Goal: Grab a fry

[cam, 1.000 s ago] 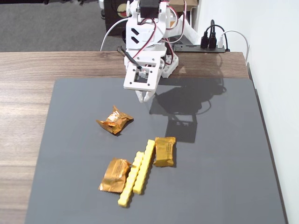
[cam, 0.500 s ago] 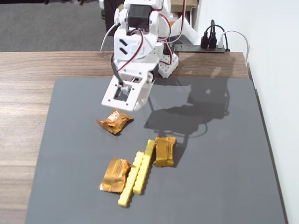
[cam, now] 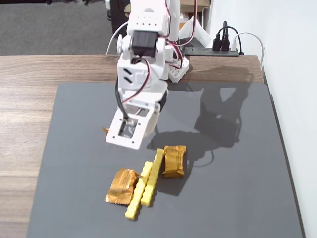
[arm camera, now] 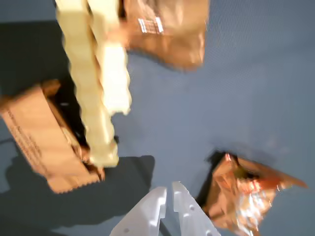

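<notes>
Two bright-yellow crinkle-cut fries lie side by side on the dark grey mat [cam: 237,188]: one fry [cam: 152,177] and a second fry [cam: 138,191] just left of it. In the wrist view, blurred, they sit at the upper left: a longer fry [arm camera: 88,88] and the other fry [arm camera: 113,73]. My gripper [arm camera: 169,188] is at the bottom middle of that view, white, jaws almost together with nothing between them, above the mat and short of the fries. In the fixed view the arm's head [cam: 130,126] hides the fingertips.
Gold-orange foil packets flank the fries: one on the right [cam: 174,160] [arm camera: 44,142], one on the left [cam: 121,186] [arm camera: 167,29]. A third packet [arm camera: 241,196] lies beside the jaws, with only a tip [cam: 105,130] peeking out in the fixed view. A wall borders the right side.
</notes>
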Action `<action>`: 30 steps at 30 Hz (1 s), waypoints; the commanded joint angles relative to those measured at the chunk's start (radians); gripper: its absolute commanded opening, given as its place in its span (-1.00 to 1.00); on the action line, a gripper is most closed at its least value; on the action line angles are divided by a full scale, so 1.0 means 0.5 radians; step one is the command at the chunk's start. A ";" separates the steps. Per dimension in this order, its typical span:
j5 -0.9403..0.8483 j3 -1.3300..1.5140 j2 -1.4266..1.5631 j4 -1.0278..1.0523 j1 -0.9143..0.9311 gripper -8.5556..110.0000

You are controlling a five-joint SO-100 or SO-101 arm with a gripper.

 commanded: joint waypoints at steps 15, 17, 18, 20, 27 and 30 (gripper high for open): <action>0.006 -0.417 -0.488 -0.138 -0.178 -0.85; 0.015 -0.457 -0.543 -0.150 -0.196 -0.85; 0.021 -0.479 -0.568 -0.156 -0.206 -0.85; 0.025 -0.522 -0.607 -0.156 -0.224 -0.85; 0.064 -0.620 -0.675 -0.166 -0.322 -0.85; 0.092 -0.650 -0.663 -0.138 -0.368 -0.85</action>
